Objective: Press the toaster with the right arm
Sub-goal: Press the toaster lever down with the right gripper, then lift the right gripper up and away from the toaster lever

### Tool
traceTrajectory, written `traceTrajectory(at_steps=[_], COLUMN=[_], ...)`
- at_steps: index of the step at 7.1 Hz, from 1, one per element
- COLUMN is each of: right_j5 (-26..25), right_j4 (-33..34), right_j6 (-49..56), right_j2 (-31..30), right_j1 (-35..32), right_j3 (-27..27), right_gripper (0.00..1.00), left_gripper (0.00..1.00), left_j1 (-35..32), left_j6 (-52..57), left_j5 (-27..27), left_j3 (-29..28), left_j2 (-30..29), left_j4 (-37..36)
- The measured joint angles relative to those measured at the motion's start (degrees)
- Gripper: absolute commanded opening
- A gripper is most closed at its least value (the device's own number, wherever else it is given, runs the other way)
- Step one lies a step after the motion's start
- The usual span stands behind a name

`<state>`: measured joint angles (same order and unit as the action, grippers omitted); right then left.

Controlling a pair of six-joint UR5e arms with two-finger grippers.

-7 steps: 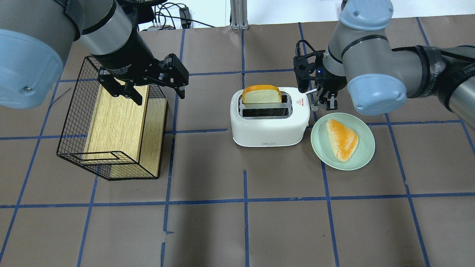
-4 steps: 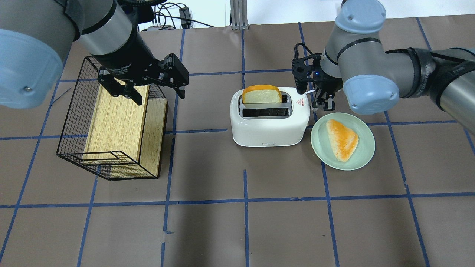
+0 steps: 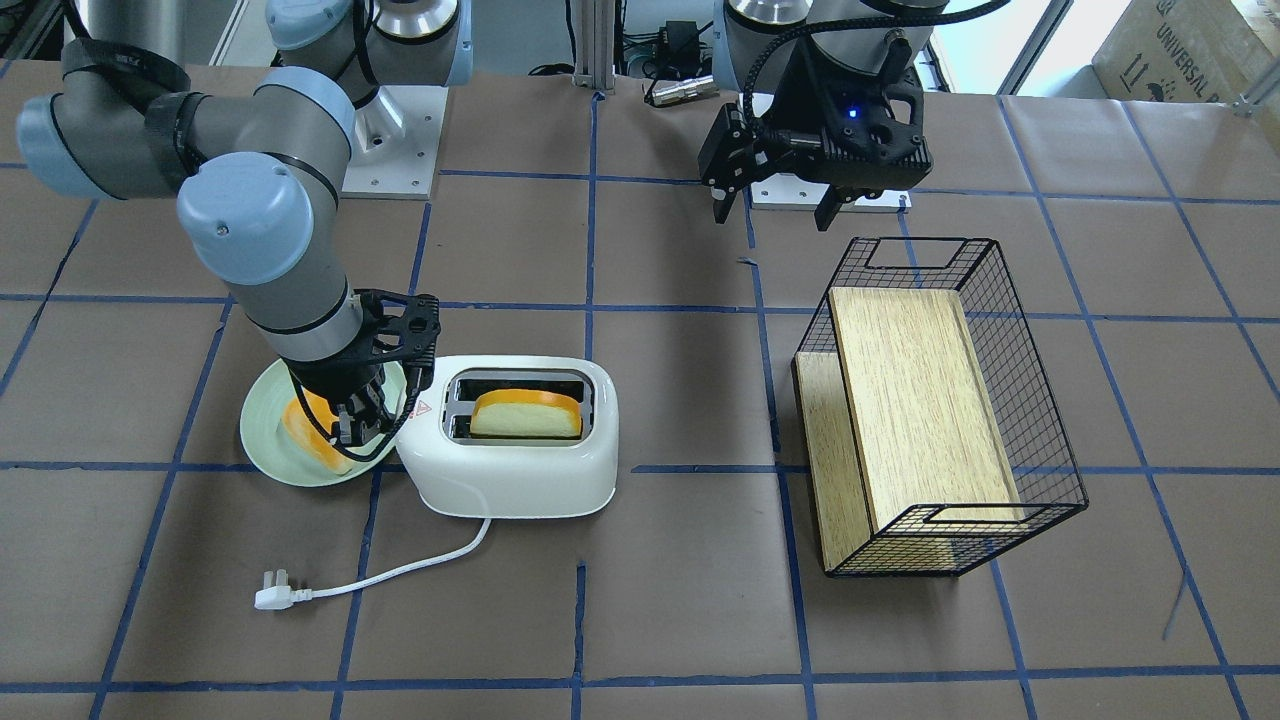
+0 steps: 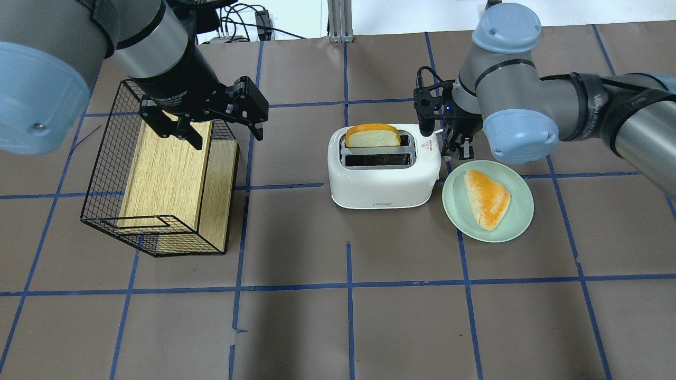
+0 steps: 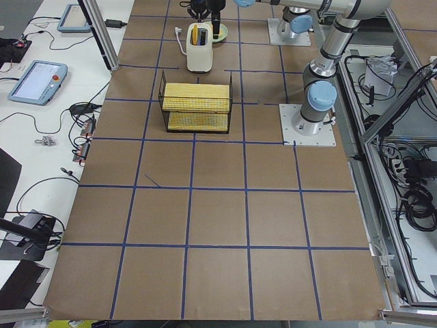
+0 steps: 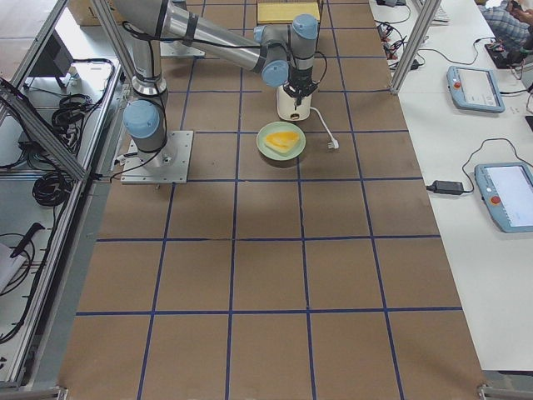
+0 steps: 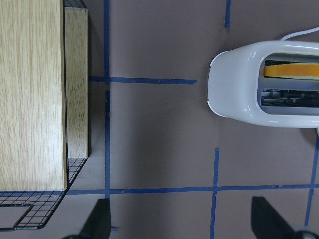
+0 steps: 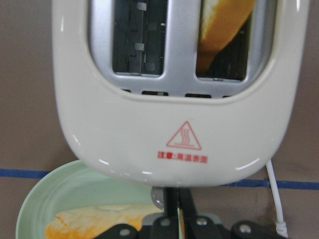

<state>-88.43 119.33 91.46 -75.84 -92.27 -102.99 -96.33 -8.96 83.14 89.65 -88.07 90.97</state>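
White toaster (image 4: 384, 184) | right hand (image 8: 178, 204) pinched shut, empty, at its knob end | left hand (image 4: 228, 138) wide open, empty

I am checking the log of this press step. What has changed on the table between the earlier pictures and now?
The right claw slid a little toward the sticker end of the toaster and now covers the silver knob in the overhead view; it is shut and holds nothing. The toaster, its bread slice, the plate and the left claw, open over the basket, stayed as they were.
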Motion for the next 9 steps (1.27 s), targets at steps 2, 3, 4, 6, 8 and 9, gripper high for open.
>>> traceTrajectory(at_steps=[2, 3, 4, 6, 8, 9], right_j5=[0.12, 0.15, 0.13, 0.22, 0.36, 0.5], right_j4=[0.29, 0.66, 0.96, 1.64, 3.96, 4.62], right_j6=[0.02, 0.01, -0.02, -0.05, -0.12, -0.14], right_j2=[0.92, 1.34, 1.64, 2.07, 2.12, 2.14], right_j1=[0.08, 0.17, 0.28, 0.52, 0.54, 0.54], right_j3=[-0.08, -0.08, -0.07, -0.77, -2.76, -3.29], right_gripper=[0.16, 0.16, 0.16, 0.16, 0.16, 0.16], left_gripper=[1.0, 1.0, 1.0, 1.0, 1.0, 1.0], left_j1=[0.0, 0.0, 0.0, 0.0, 0.0, 0.0], left_j6=[0.0, 0.0, 0.0, 0.0, 0.0, 0.0], left_j5=[0.0, 0.0, 0.0, 0.0, 0.0, 0.0], left_j3=[0.0, 0.0, 0.0, 0.0, 0.0, 0.0], left_j2=[0.0, 0.0, 0.0, 0.0, 0.0, 0.0], left_j4=[0.0, 0.0, 0.0, 0.0, 0.0, 0.0])
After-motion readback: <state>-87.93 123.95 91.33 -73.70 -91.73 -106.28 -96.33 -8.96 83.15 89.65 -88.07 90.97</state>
